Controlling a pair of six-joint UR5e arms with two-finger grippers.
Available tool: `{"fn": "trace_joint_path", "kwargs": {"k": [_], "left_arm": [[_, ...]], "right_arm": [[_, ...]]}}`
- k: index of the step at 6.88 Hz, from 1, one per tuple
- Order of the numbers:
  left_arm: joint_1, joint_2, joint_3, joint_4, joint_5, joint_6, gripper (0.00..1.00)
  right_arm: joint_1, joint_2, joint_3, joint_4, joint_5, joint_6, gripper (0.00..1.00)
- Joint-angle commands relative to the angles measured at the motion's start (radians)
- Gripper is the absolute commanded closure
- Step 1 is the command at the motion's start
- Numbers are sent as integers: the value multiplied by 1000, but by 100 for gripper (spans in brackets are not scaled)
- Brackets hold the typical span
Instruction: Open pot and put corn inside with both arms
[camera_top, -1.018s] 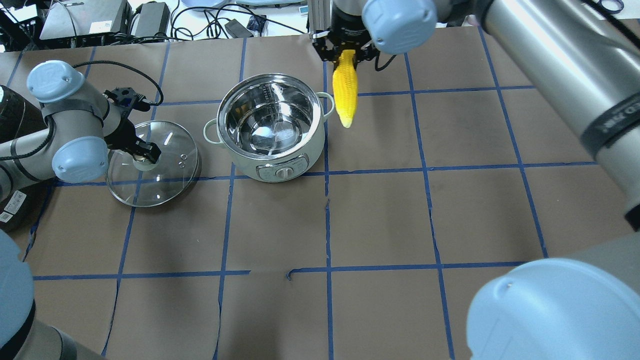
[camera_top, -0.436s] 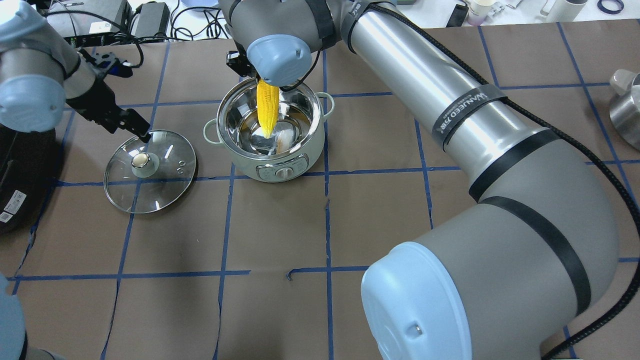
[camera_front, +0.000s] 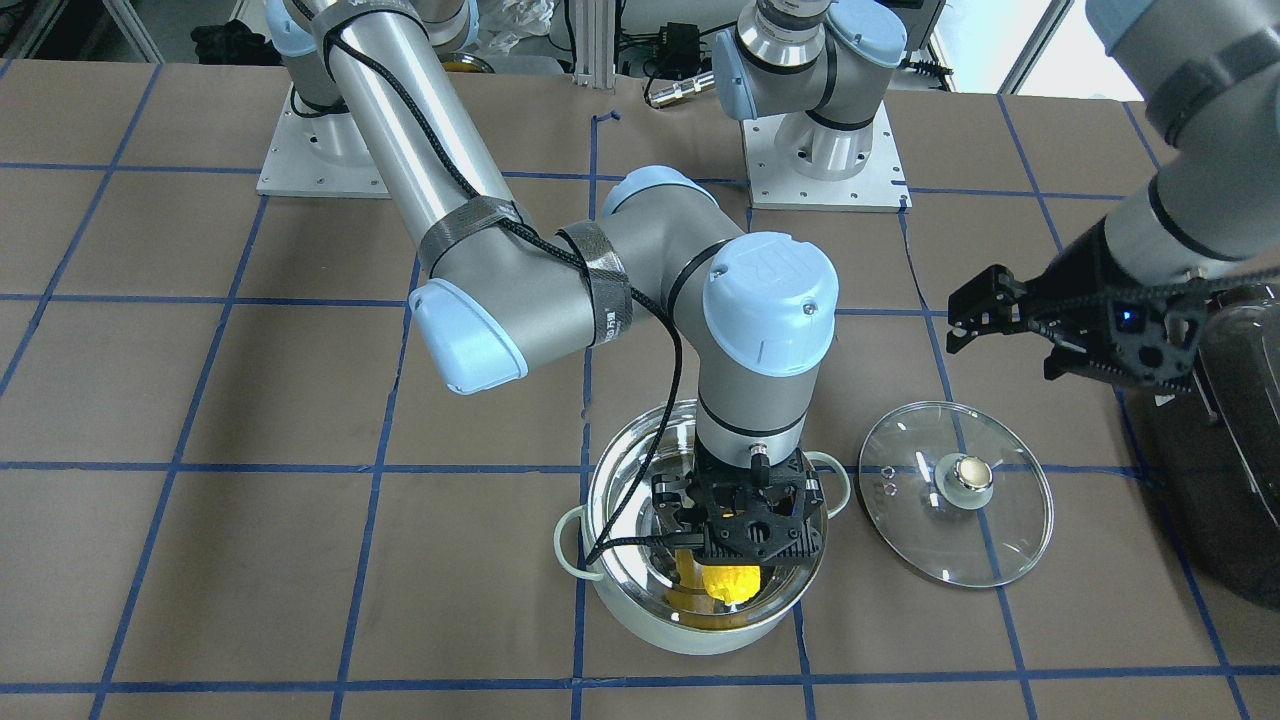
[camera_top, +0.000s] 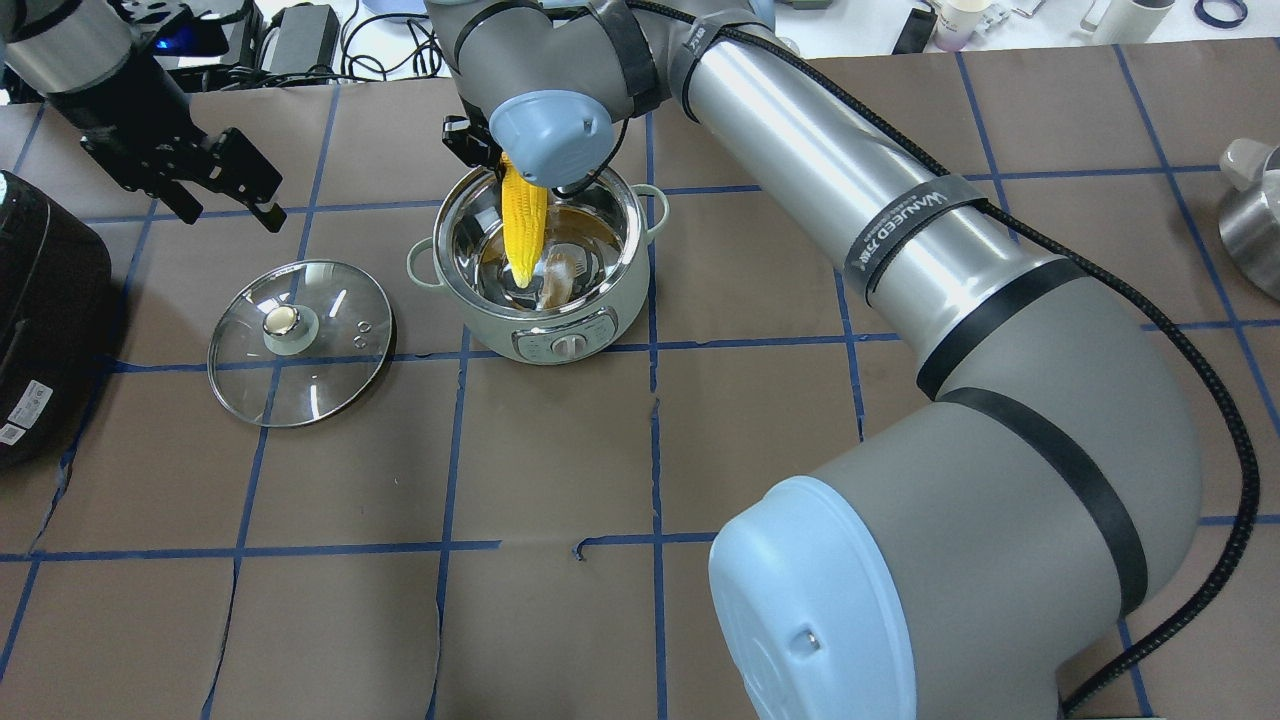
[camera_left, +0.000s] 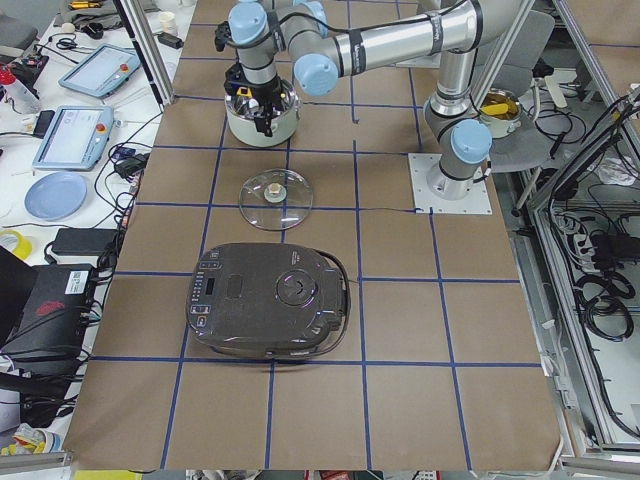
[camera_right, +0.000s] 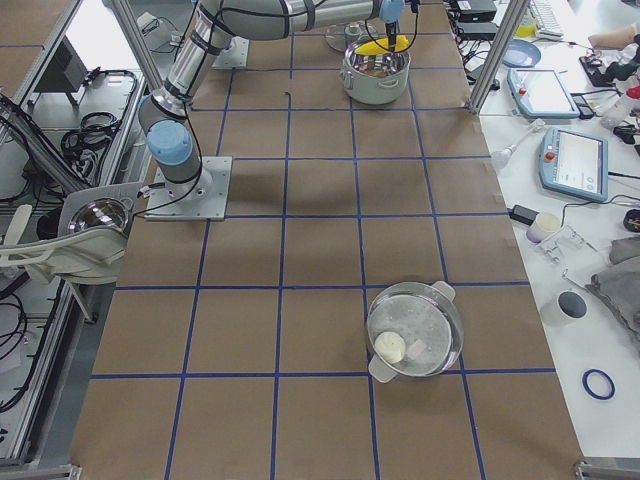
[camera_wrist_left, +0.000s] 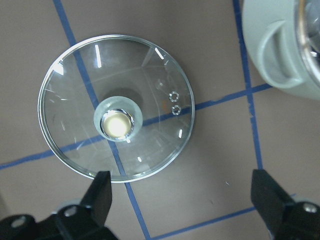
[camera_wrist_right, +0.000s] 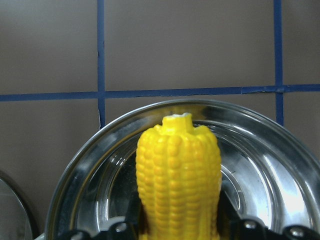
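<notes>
Quick note from my remote seat. The right gripper (camera_front: 722, 560) is clamped on the thick end of the bright yellow bumpy corn cob (camera_top: 523, 225), which hangs nearly level with its tapered tip over the round pale-sided pot with the shiny steel bowl (camera_top: 485, 335). The left gripper (camera_wrist_left: 185, 200) has its jaws spread wide and holds nothing. It hovers above the knobbed clear glass lid (camera_top: 300, 340), which lies flat on the brown paper just beside the pot, not touching it.

My plan for doing the drop well: go down a little, keep the cob level so it lies across the bottom rather than standing, then let go. It looks about as long as the bowl is wide, so I expect it to prop against the wall if released upright.

The black gripper body sits right by the far rim, so I'd come out straight up. There's plenty of bare paper on the right of the pot. The big black rounded appliance (camera_top: 40, 300) crowds the left side.
</notes>
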Motion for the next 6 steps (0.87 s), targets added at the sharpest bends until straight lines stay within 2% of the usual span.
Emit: {"fn": "trace_joint_path", "kwargs": {"k": [1,3,4,5,6], "left_arm": [[-67,103,5,-85,44,-176,0],[-209,114,13,-102,63,-352,0],[-251,111,8,-57,71,-395,0],[-262,105,-3,6,69,-455,0],[-259,103,-6,39,63,-469,0]], "right_arm": [[0,7,2,0,3,8,0],[-6,-22,11,3,2,-14,0],[-39,-62,16,75,0,-56,0],[-102,-122,42,162,-5,-183,0],[-174,-219,147,193,-9,-269,0]]}}
